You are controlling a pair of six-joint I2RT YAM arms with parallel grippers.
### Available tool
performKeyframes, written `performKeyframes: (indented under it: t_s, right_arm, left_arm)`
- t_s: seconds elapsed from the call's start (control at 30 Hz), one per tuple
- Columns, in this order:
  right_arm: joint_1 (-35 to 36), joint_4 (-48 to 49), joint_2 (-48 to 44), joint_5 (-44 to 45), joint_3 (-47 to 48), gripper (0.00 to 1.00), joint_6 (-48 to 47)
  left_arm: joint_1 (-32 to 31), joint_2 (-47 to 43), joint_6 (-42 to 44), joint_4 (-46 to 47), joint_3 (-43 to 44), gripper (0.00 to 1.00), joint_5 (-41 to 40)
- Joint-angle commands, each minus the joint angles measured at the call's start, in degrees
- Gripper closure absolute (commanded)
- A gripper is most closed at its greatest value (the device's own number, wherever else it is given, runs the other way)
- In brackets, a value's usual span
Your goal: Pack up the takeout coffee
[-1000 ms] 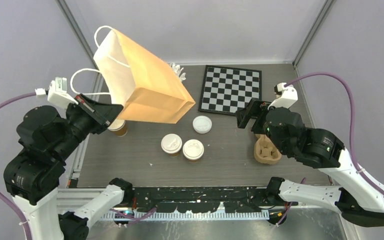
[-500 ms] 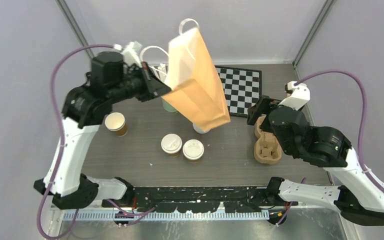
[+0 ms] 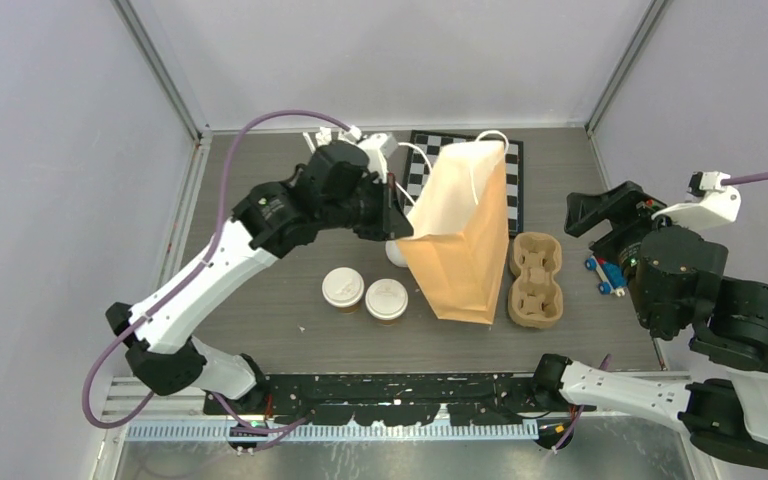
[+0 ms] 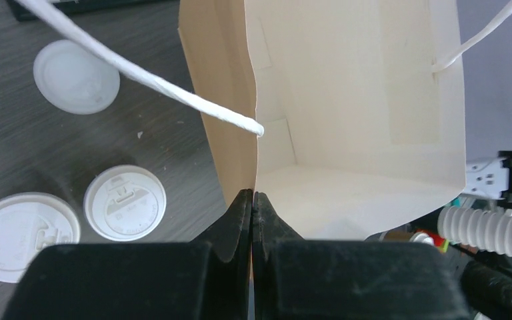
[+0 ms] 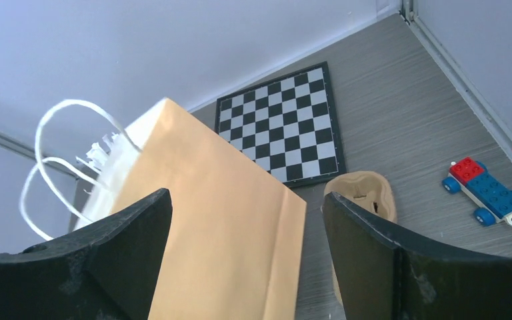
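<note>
Two tan paper cups with white lids (image 3: 343,288) (image 3: 387,300) stand side by side at the table's front middle; both lids show in the left wrist view (image 4: 125,202) (image 4: 23,237). A loose white lid (image 4: 77,75) lies behind them. My left gripper (image 3: 397,218) is shut on the top left edge of a brown paper bag (image 3: 460,245), pinching the wall (image 4: 252,195). The bag hangs tilted in the air and open, with nothing showing inside (image 4: 360,100). My right gripper (image 3: 598,208) is open and empty, raised to the right of the bag (image 5: 245,197).
A brown pulp cup tray (image 3: 534,280) lies just right of the bag. A chessboard (image 3: 513,175) lies behind the bag. A red and blue toy car (image 3: 605,275) sits at the right, under my right arm. My left arm spans the table's left middle.
My left arm has swung the bag from the far left to the centre, where it now hangs tilted in the air beside the tray. My right arm has drawn back to the right.
</note>
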Motion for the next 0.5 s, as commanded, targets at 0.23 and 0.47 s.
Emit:
performKeyframes:
  t_s: [0.23,0.47]
  right_arm:
    - [0.1,-0.58,4.21,-2.34,-1.49,0.13,4.76]
    - [0.04,-3.9,8.43,-1.71,-0.77,0.13,6.44]
  left_arm:
    - [-5.29,-0.07,6.98,9.45,-14.81,1.0,-11.45]
    - [-6.68,-2.23,8.08,8.57,-18.53,1.0,-17.79]
